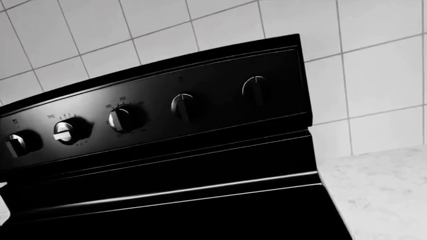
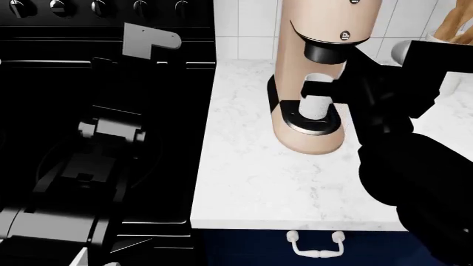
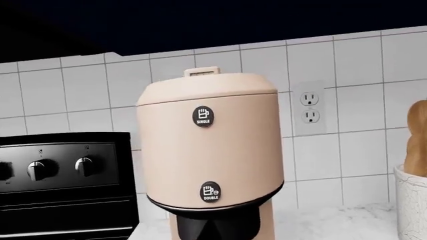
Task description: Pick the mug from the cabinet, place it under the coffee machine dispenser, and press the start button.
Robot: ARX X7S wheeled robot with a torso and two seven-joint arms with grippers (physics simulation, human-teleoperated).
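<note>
The white mug (image 2: 316, 109) stands upright on the black drip tray (image 2: 310, 127) of the beige coffee machine (image 2: 318, 22), directly below the black dispenser (image 2: 325, 52). My right gripper (image 2: 319, 90) reaches in from the right. One black finger lies across the mug's near side and the other is hidden behind it. In the right wrist view the machine head (image 3: 207, 150) fills the middle, with a SINGLE button (image 3: 203, 116), a DOUBLE button (image 3: 210, 192) and the dispenser (image 3: 213, 227) below. The mug is out of that view. My left gripper (image 2: 152, 41) hangs over the stove, its fingers lost against the black.
A black stove (image 2: 74, 83) fills the left; its knob panel (image 1: 167, 110) faces the left wrist. The white marble counter (image 2: 251, 183) carries the machine. A white speckled crock of wooden utensils (image 3: 412, 205) stands right of the machine. A wall outlet (image 3: 309, 107) is behind.
</note>
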